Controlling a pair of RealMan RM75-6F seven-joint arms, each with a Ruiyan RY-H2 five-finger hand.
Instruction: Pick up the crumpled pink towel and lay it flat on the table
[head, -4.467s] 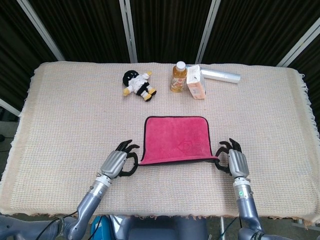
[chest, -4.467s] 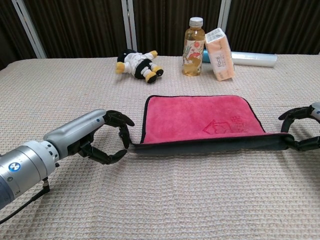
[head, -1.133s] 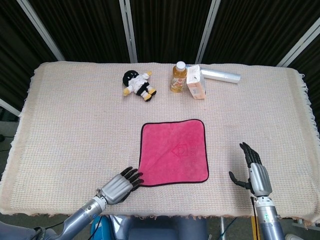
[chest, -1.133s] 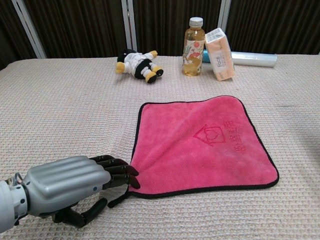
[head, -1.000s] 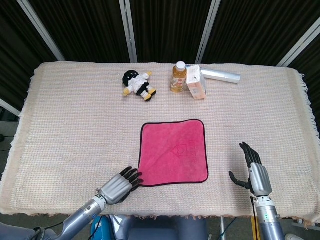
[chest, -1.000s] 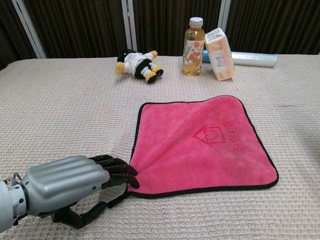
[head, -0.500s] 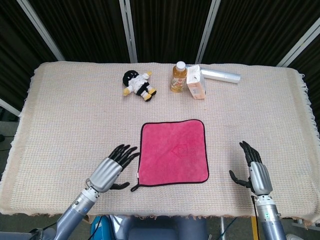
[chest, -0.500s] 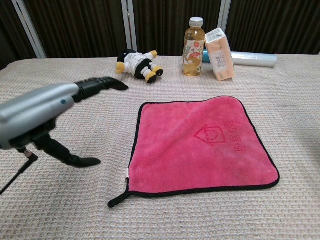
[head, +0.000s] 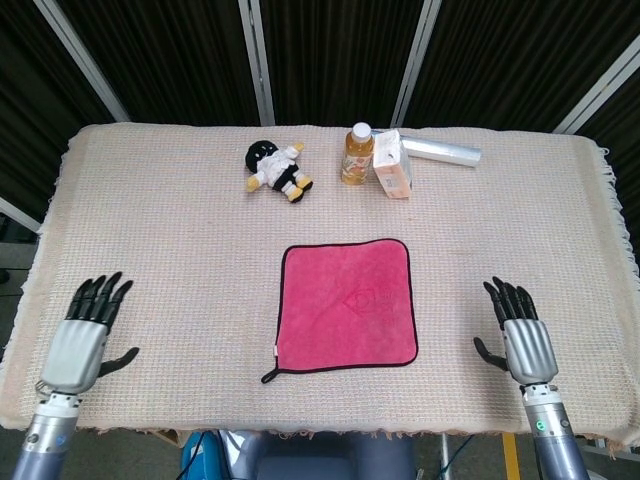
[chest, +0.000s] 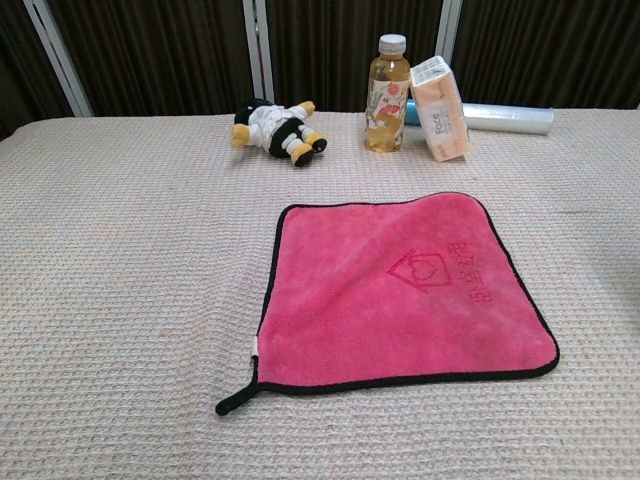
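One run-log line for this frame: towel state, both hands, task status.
pink towel: spread flat on table | left hand: open, clear of towel | right hand: open, clear of towel | task: looks done

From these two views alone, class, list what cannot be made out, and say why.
1. The bottle label's print: too small in both views.
2. The plastic roll: its left end is hidden behind the tissue pack in the chest view.
3. The left hand and right hand: outside the chest view's frame.
4. The pink towel underside: hidden against the table.
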